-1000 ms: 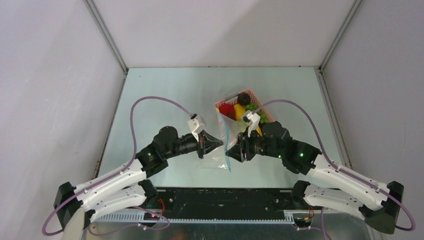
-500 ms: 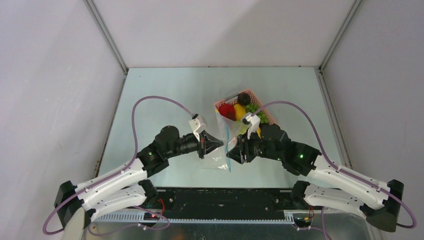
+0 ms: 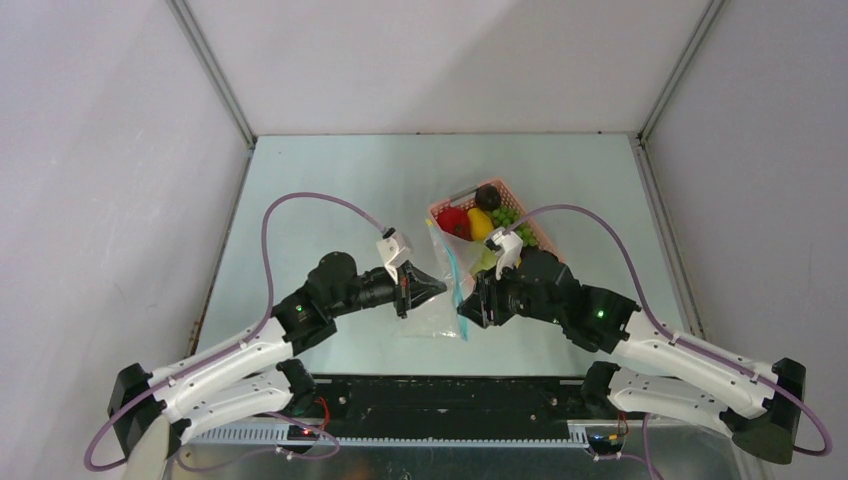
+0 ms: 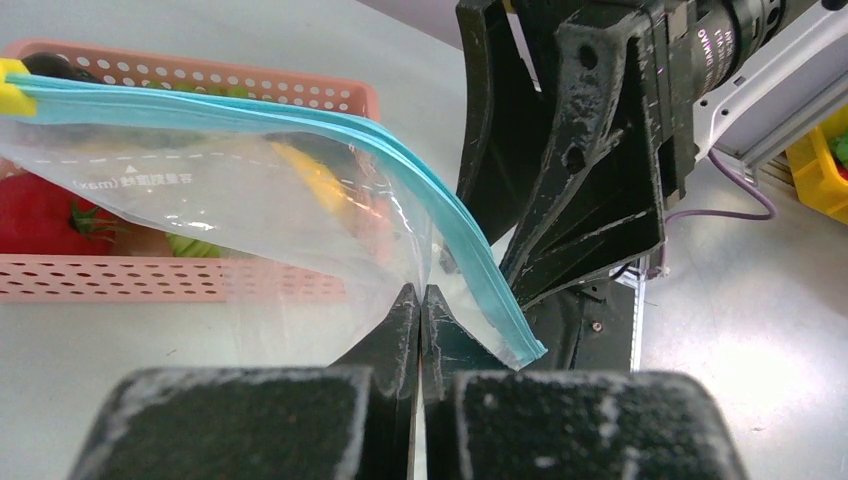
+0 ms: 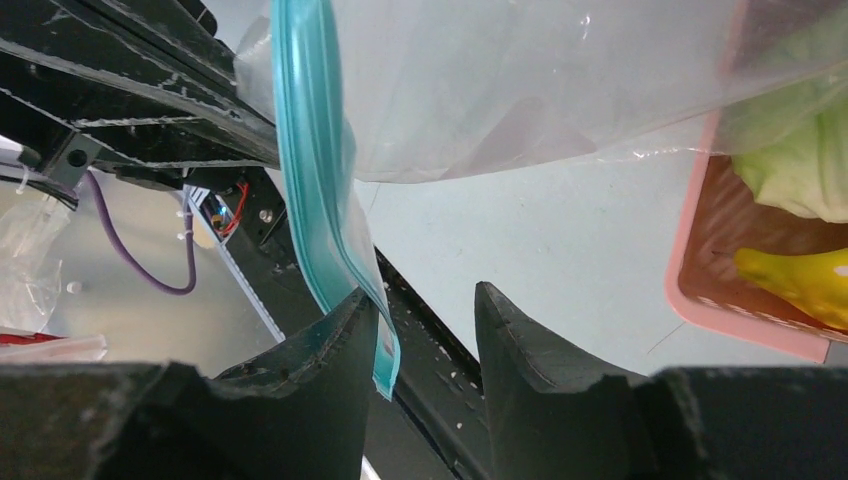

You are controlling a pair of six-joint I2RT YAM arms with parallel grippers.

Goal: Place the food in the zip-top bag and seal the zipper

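The clear zip-top bag (image 3: 440, 295) hangs between my two grippers. My left gripper (image 3: 440, 288) is shut on its clear plastic just below the zipper (image 4: 300, 125), which is the teal strip. My right gripper (image 5: 425, 310) is open, and the zipper's near end (image 5: 330, 240) lies between its fingers, against the left one. The food lies in the pink basket (image 3: 535, 228): a red fruit (image 3: 454, 222), a yellow piece (image 3: 480, 222), a dark piece (image 3: 488, 196) and green grapes (image 3: 505, 215). The right wrist view shows the cabbage (image 5: 800, 170) and the banana (image 5: 800, 280).
The pink basket stands on the table just behind the bag, close to my right arm. My right gripper's body (image 4: 580, 150) fills the left wrist view behind the bag. The black base rail (image 3: 450, 395) runs along the near edge.
My right gripper has edged a little to the right, up to the zipper's near end. My left gripper keeps its hold on the bag.
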